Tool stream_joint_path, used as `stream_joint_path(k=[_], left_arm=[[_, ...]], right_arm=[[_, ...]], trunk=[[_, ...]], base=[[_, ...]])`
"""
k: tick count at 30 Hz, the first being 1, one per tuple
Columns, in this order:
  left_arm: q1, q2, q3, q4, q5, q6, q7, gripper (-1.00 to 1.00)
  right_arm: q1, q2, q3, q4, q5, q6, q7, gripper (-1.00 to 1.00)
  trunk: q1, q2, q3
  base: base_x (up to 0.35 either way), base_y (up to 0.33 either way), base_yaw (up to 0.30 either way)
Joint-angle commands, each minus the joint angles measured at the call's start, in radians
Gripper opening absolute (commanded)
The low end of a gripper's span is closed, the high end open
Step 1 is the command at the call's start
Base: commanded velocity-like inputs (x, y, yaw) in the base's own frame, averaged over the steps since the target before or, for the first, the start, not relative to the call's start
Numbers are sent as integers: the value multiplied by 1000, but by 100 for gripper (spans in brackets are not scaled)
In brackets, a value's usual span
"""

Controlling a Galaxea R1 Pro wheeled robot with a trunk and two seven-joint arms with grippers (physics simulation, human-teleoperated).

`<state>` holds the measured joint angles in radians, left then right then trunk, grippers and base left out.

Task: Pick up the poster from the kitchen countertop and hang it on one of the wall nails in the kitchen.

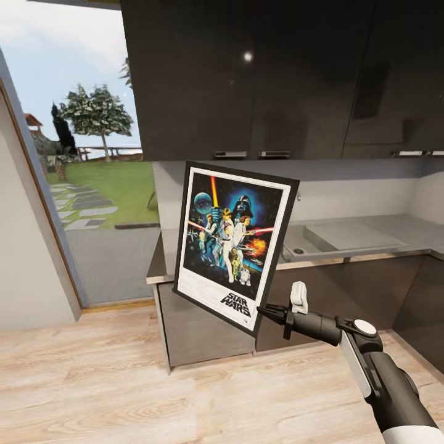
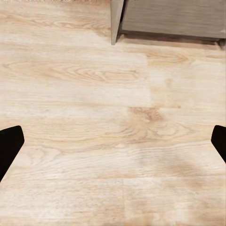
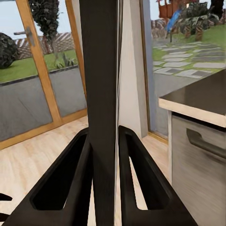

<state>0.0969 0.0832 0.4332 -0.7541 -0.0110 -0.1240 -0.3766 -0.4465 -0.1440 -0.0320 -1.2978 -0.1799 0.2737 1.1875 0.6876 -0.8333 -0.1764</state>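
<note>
**Poster lifted off the counter, carried edge-pinched by the right arm**

So, the right gripper [image 1: 266, 310] is pinching the poster [image 1: 233, 244] at its lower right corner, fingers pressed on either side of the thin frame. In the right wrist view the poster [image 3: 102, 94] shows edge-on as a dark vertical strip running up between the two fingers [image 3: 66, 183], which explains the grip: clamping a flat panel by its rim is the only hold that leaves the face free to go against a wall. The poster is in the air, tilted, its top leaning to the right, in front of the end of the kitchen countertop [image 1: 370, 237] and not resting on it. Pickup looks done; hanging is what is left.

The left gripper [image 2: 113, 141] points down at the wood floor [image 2: 94, 94], fingers spread wide with nothing between them, likely parked out of the way.

No nail can be made out on the light wall strip [image 1: 357, 185] under the upper cabinets [image 1: 246, 80]; too small to tell. The corner hold probably lets the panel swing, so slow moves seem wise.
</note>
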Motion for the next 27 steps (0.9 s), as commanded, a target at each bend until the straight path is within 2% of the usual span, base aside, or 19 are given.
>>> stream_joint_path(k=[1,27], left_arm=[[0,0,2,-1,-1,-2,-5,100],[0,0,2,-1,-1,-2,-5,100]], right_arm=[[-1,0,0,0,-7,13,4,-100],[0,0,0,0,-7,14,4,-100]], trunk=[[-4,6,2],[-103,188,75]], base=[[0,0,0],[0,0,0]])
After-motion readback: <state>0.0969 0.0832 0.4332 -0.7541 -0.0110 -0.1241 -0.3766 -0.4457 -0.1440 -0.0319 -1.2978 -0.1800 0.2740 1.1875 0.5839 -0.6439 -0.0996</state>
